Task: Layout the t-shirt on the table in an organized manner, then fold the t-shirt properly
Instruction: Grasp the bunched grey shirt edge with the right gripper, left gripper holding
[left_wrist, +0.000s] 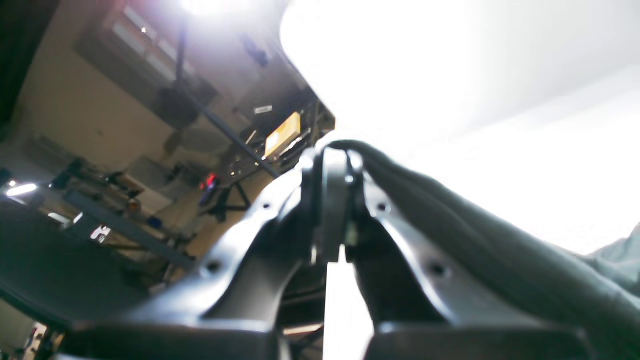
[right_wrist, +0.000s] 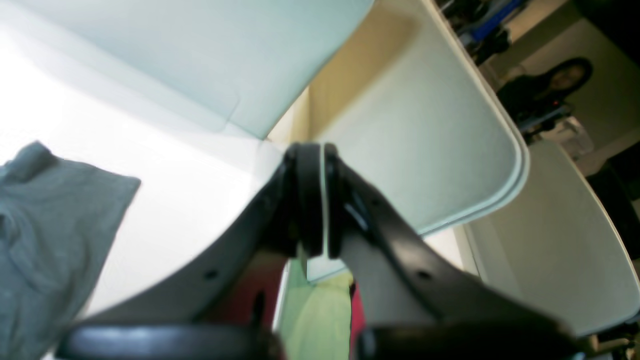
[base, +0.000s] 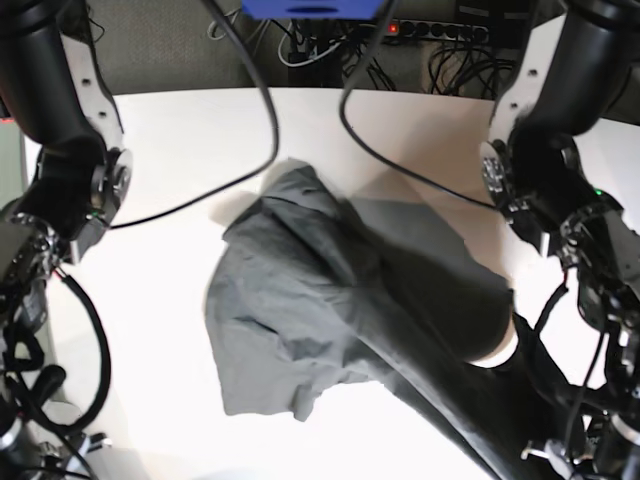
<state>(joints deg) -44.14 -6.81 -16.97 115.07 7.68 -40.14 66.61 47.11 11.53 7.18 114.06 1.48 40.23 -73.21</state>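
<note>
The t-shirt (base: 340, 310) lies crumpled mid-table (base: 180, 130), one edge pulled taut toward the near right corner. The left gripper (left_wrist: 334, 155) is clamped on that fold of shirt. The right gripper (right_wrist: 317, 150) is closed on nothing, left of the shirt.

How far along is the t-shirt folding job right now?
Early. Nothing looks finished: the t-shirt lies rumpled on the table, not spread flat. In hand: the left gripper is shut on a stretch of the fabric, pulling it taut toward the near right corner in the base view. The right gripper is shut and empty. Left: flattening it out, then every fold.
</note>
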